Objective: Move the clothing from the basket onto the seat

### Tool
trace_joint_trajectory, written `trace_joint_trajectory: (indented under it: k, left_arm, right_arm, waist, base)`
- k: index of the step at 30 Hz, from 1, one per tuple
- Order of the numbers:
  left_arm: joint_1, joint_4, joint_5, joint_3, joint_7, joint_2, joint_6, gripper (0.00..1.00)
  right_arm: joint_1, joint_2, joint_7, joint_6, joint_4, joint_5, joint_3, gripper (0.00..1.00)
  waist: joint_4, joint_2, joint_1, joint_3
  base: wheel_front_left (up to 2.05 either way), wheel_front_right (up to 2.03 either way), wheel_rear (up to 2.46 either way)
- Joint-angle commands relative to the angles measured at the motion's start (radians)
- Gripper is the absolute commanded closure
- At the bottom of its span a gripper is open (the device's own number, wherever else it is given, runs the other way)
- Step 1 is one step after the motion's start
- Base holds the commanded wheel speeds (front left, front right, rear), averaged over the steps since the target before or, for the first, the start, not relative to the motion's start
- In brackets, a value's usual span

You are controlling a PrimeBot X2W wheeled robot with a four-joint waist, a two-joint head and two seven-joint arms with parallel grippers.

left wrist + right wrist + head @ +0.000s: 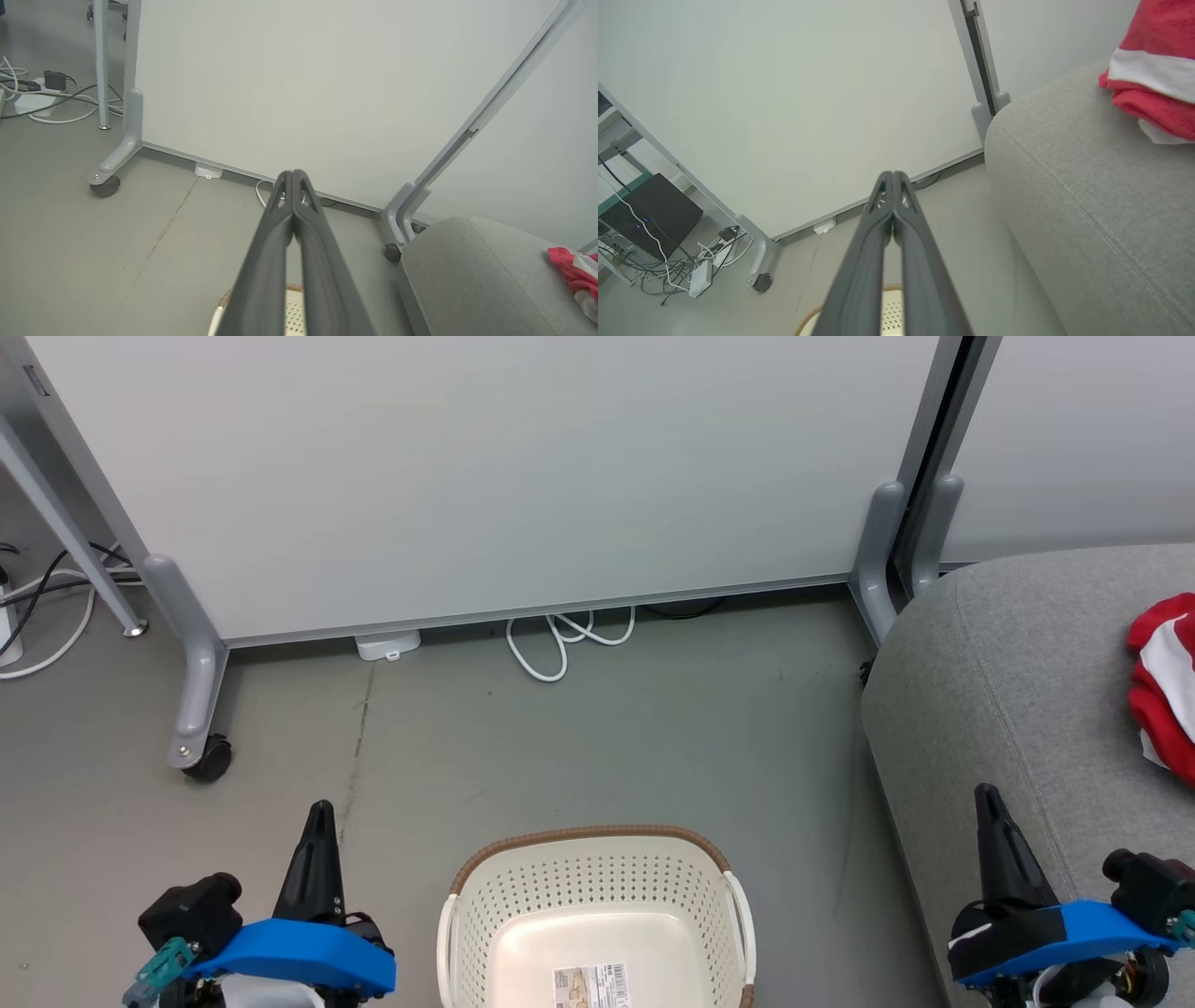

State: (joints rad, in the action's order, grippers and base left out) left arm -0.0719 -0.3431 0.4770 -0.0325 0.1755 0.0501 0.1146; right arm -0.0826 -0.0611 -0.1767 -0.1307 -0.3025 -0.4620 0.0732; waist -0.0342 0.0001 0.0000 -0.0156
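On the left of the head view, my left gripper [320, 812] hangs over the grey floor [579, 747]. Its two dark fingers are pressed together and there is nothing between them. Behind it stands a white partition panel [485, 476] on a castor wheel [207, 758], with a white cable [560, 649] looped under its lower edge.

In the middle, low in the picture, is the laundry basket [588, 835]. The part of its floor that I can see is bare except for the barcode sticker [590, 987]. Its near end is cut off by the frame.

Further right, my right gripper [988, 803] is also closed on nothing, and it hovers by the left edge of the grey seat [980, 709].

At the far right the red and white clothing [1162, 681] lies in a bunched heap on the seat, well apart from both grippers. I cannot tell if the heap is one garment or two.

I judge the move as done, or close to it. If I must take the clothing again, it looks soft, light and limp, so it should sag and hang from the fingers. It is not fragile. I would pinch a thick raised fold of the red part rather than a thin white edge, which could slip out.
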Motion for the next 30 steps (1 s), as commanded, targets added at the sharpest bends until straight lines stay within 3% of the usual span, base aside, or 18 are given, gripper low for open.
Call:
trace_joint_trajectory:
  k: [1,30]
  left_arm:
    - [-0.024,0.022,0.040,0.012,-0.010,0.001,0.004,1.00]
    - [-0.033,0.054,0.468,0.066,-0.120,0.000,0.011,1.00]
  right_arm:
    - [-0.014,-0.001,0.008,0.000,0.020,-0.042,0.004,1.00]
    - [-0.022,0.004,0.118,0.000,0.038,-0.475,0.018,1.00]
  waist:
    - [0.000,-0.0001,0.0000,0.000]
    - [0.010,-0.0001,0.0000,0.004]
  base:
    - [0.00,0.00,0.00]
    - [0.00,0.00,0.00]
